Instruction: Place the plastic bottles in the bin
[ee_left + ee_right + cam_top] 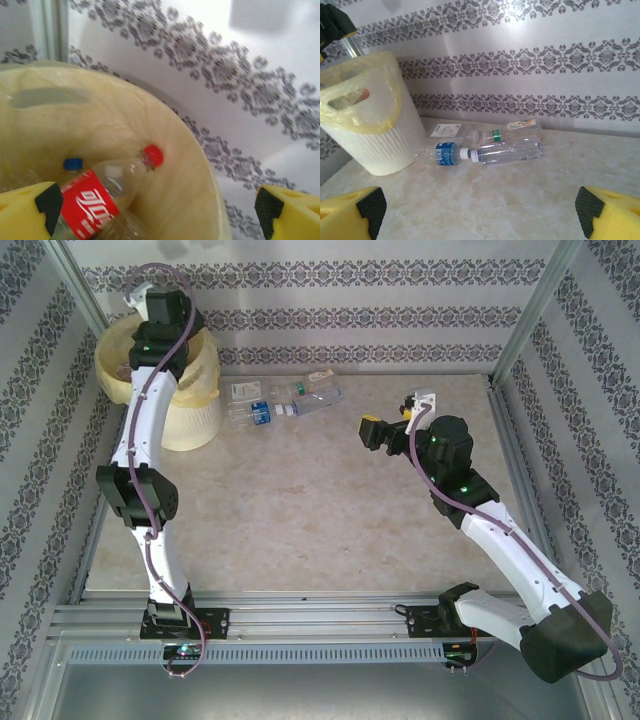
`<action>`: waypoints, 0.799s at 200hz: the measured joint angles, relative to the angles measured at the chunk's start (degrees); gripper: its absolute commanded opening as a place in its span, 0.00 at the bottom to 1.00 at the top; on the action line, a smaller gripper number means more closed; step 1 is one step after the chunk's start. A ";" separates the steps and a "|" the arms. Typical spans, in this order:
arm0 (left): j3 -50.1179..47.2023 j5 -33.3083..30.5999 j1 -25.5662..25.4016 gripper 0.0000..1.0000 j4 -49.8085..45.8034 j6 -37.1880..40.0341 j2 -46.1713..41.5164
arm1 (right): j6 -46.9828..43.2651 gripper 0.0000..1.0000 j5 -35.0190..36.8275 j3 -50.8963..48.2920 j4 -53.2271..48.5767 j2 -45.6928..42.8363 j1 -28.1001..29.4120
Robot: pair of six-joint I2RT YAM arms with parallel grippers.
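Observation:
The cream bin (196,416) with its yellow liner stands at the table's far left corner. My left gripper (157,212) hangs open over its mouth; my left arm (160,335) covers most of the bin from above. Below the yellow fingers (25,212) a red-labelled, red-capped bottle (92,202) lies loose inside the liner (100,125), beside a blue cap (73,163). Several plastic bottles lie right of the bin (375,140): a blue-labelled one (442,152), a clear one (507,150), a white-labelled one (445,131) and a green-labelled one (512,131). My right gripper (392,420) is open and empty, facing them from the right.
Patterned walls and metal posts (525,325) enclose the marble table (320,510). The bottles (290,400) lie close to the back wall. A metal rail (320,620) with both arm bases runs along the near edge.

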 measured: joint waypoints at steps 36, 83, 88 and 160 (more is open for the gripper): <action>-3.72 0.87 -4.94 1.00 0.59 2.14 -1.84 | 3.28 0.98 2.25 -1.11 0.00 0.00 -1.40; -7.37 2.89 -12.39 1.00 3.67 8.41 -3.54 | 7.13 0.98 3.85 -2.62 -0.02 -0.26 -4.22; -7.61 3.80 -13.09 1.00 4.02 9.42 -3.45 | 7.34 0.98 3.89 -2.75 -0.04 -0.39 -4.39; -0.20 19.52 -15.69 1.00 -0.17 27.93 7.21 | 9.64 0.98 4.04 -3.48 -0.11 -2.60 -5.90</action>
